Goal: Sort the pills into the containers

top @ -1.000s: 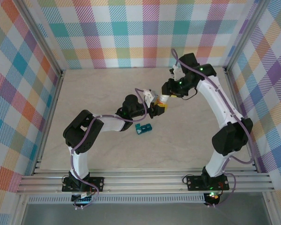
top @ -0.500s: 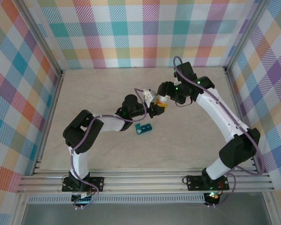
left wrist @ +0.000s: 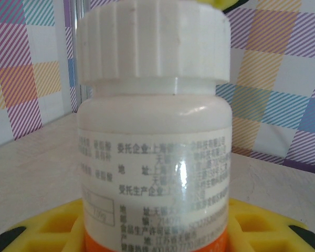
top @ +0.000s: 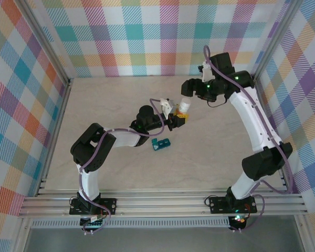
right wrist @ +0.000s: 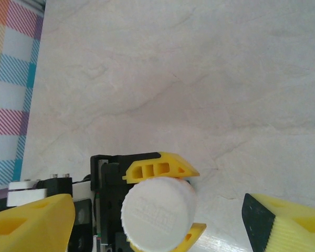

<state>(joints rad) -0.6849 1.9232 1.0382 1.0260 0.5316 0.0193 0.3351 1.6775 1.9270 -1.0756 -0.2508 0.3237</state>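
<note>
Left wrist view: my left jaws clamp the bottle [left wrist: 152,131], its base cut off below. My right jaws hang wide apart above its cap [right wrist: 158,212], tips cropped. In the top external view, the teal containers [top: 160,143] lie on the table [top: 110,105] beside my left arm [top: 123,137], contents too small to tell.

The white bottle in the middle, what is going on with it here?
The left gripper holds the white bottle upright, its cap on. The right gripper hangs open over the cap, fingers clear of it. The teal containers lie on the table nearby, untouched.
</note>
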